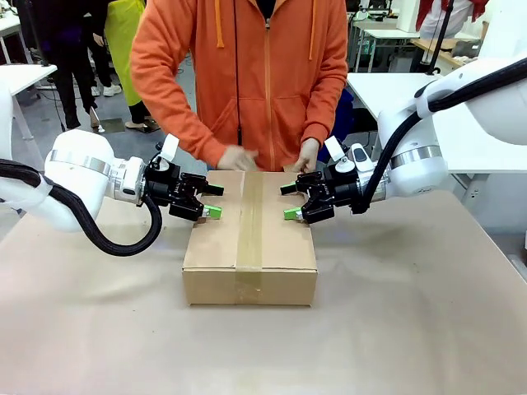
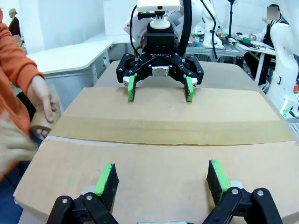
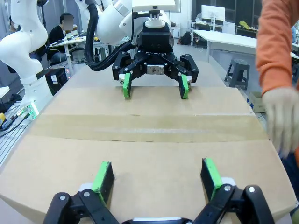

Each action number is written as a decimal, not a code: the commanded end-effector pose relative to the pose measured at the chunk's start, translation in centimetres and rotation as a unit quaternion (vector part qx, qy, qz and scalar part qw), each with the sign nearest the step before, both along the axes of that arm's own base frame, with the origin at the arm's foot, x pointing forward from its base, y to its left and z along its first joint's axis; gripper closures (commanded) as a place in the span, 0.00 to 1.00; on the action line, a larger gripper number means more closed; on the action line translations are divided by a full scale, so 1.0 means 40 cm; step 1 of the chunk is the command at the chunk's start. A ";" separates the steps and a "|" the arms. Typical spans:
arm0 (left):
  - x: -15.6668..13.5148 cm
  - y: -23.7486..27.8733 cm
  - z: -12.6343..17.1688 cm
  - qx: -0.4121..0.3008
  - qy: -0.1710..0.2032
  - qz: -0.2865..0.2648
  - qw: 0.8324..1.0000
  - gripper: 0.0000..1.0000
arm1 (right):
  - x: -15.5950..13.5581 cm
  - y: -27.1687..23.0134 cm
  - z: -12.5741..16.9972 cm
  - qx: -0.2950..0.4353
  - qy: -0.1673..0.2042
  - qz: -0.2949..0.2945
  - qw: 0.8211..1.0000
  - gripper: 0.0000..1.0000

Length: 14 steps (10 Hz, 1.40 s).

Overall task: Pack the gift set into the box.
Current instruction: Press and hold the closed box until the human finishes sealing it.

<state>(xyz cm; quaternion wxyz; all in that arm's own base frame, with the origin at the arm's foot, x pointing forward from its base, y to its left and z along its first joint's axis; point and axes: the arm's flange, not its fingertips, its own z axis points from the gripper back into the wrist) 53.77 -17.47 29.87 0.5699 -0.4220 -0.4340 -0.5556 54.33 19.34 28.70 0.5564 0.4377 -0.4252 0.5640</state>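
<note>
Person's hands motion-blurred at box far edge; possibly holding tape roll.

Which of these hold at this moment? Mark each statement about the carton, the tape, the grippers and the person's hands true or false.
1. The large brown cardboard carton has its top flaps closed. True.
2. A strip of brown tape runs along the top seam. True.
3. The left gripper grips the pale grey tray. False: it is open, its pads over the carton's top.
4. The right gripper is shut. False: it is open.
5. The person's hands are at the carton's far edge. True.
</note>
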 end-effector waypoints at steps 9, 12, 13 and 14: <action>-0.272 0.488 0.097 -0.264 -0.113 0.057 0.956 0.00 | -0.194 -0.526 0.157 0.278 -0.072 -0.076 0.955 0.00; -0.298 0.527 0.132 -0.261 -0.098 0.079 0.957 0.00 | -0.221 -0.624 0.070 0.283 -0.053 -0.235 0.928 0.00; -0.298 0.527 0.132 -0.261 -0.098 0.079 0.957 0.00 | -0.247 -0.670 0.131 0.287 -0.047 -0.141 0.946 0.00; -0.298 0.527 0.132 -0.261 -0.098 0.079 0.957 0.00 | -0.247 -0.670 0.131 0.287 -0.047 -0.141 0.946 0.00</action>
